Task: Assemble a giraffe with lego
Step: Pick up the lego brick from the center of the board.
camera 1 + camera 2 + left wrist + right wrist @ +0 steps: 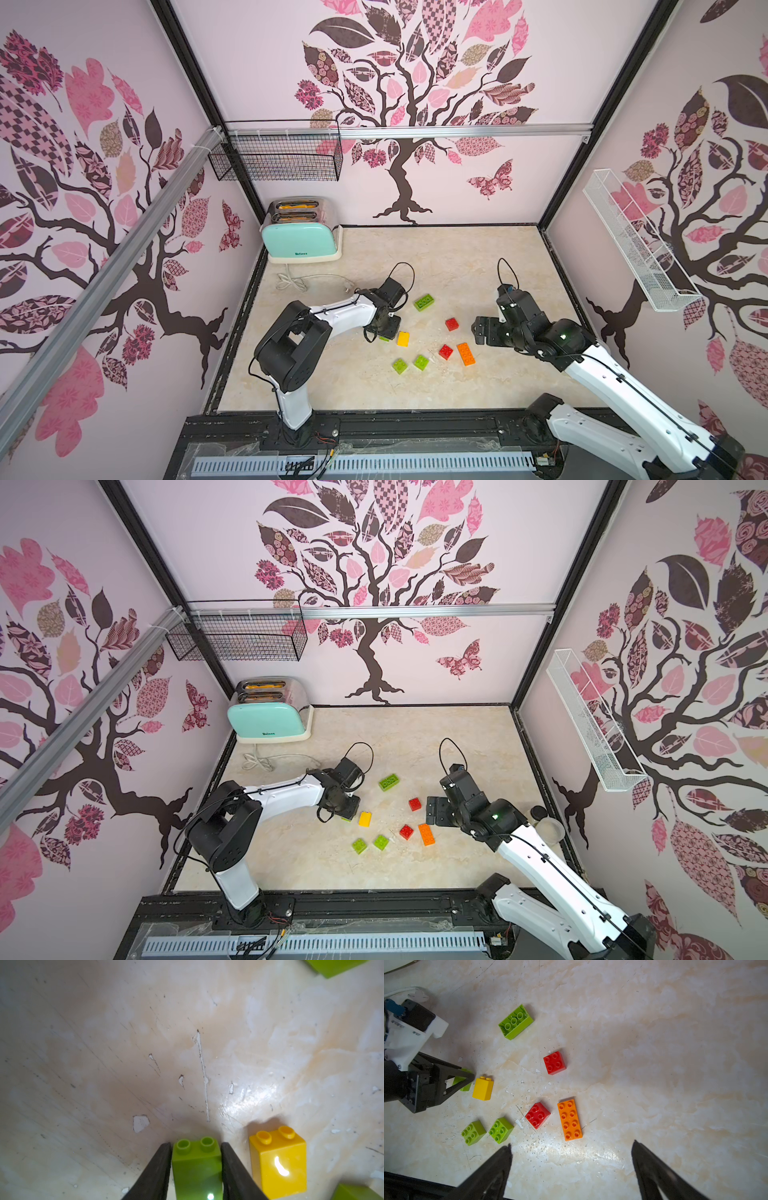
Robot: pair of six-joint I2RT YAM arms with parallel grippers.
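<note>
The lego lies as separate bricks on the marble floor, and no giraffe is in view. My left gripper [195, 1144] is shut on a small lime-green brick [196, 1167] that rests on the floor, one finger against each side. A yellow brick [278, 1159] lies right beside it. In both top views the left gripper [386, 330] hides most of that green brick. A long green brick [516, 1021] lies studs down. Two red bricks [554, 1062] [537, 1115], an orange long brick [570, 1120] and two small green bricks [473, 1132] [501, 1130] lie ahead of my open, empty right gripper [571, 1144].
A mint toaster [299, 232] stands at the back left corner, its white cord [299, 282] trailing across the floor behind the left arm. A clear cup [549, 829] and a black lid [539, 812] sit by the right wall. Wire baskets hang on the walls.
</note>
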